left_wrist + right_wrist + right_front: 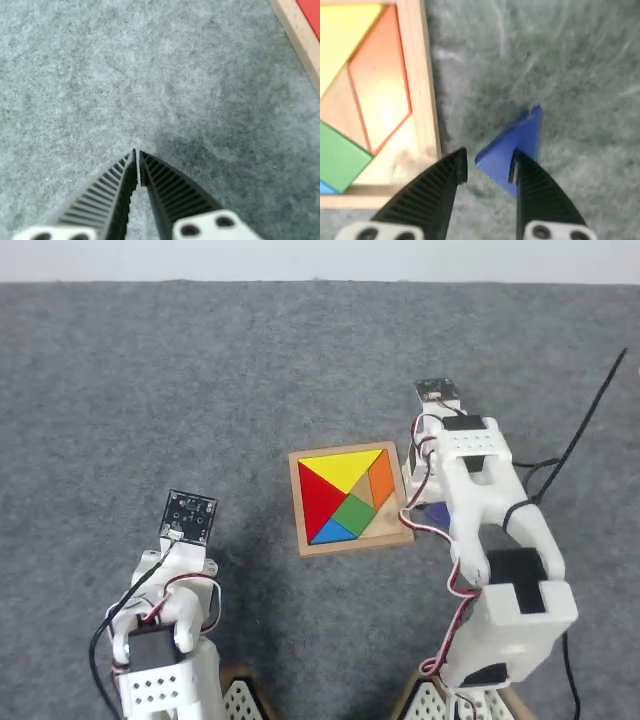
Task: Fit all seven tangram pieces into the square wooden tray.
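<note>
Right of the tray (425, 75) rim: blue triangle (510, 142) flat on the table (150, 370), outside the tray.
Right end effector (489, 155): released, jaws apart, straddling the triangle's corner.
Left end effector (137, 155): clenched on nothing, lower left of the high view.
Risk: the thin piece may squirt sideways as the jaws close, or snag the rim on entering the bare corner slot (402, 155).

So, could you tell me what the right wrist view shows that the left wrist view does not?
Right wrist view, not left: the open right gripper over a dark blue triangular piece lying on the grey carpet outside the square wooden tray. It also shows the yellow triangle, orange parallelogram and green piece seated inside, beside a bare gap.
Left wrist view, not right: the shut left gripper over bare carpet, and a sliver of the red piece.
Both: the carpet and the tray's pale rim.
</note>
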Controlling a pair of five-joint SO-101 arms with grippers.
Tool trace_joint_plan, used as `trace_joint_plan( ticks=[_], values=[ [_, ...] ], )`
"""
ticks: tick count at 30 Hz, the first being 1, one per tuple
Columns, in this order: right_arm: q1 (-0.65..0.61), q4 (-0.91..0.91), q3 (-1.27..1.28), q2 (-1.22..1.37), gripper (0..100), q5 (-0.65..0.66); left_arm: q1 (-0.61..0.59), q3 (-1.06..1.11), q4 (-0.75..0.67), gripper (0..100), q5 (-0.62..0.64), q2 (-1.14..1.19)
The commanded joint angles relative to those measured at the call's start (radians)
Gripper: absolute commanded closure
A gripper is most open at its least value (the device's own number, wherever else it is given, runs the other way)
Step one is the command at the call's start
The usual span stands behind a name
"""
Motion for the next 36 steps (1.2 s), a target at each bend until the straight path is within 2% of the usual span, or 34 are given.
trace_joint_plan(
  ticks=[1, 7, 15, 21, 25, 28, 36],
  values=[
    [0.082, 0.05, -0.064, 0.071, 85.1, -0.009, -0.008, -0.007, 0.005, 99, -0.014, -0.02],
    [0.157, 0.073, -0.083, 0.108, 85.1, 0.037, -0.008, -0.007, 0.005, 99, -0.014, -0.02],
    [0.159, 0.076, -0.083, 0.094, 85.1, 0.044, -0.008, -0.007, 0.005, 99, -0.014, -0.02],
    [0.094, 0.067, 0.021, -0.133, 85.0, 0.086, -0.008, -0.007, 0.005, 99, -0.014, -0.02],
    [0.048, 0.073, 0.155, -0.3, 77.1, 0.189, -0.008, -0.007, 0.005, 99, -0.014, -0.02],
    [0.028, 0.067, 0.226, -0.332, 70.8, 0.269, -0.008, -0.007, 0.005, 99, -0.014, -0.02],
    [0.038, -0.033, 0.247, -0.217, 70.9, 0.331, -0.008, -0.007, 0.005, 99, -0.014, -0.02]
  ],
)
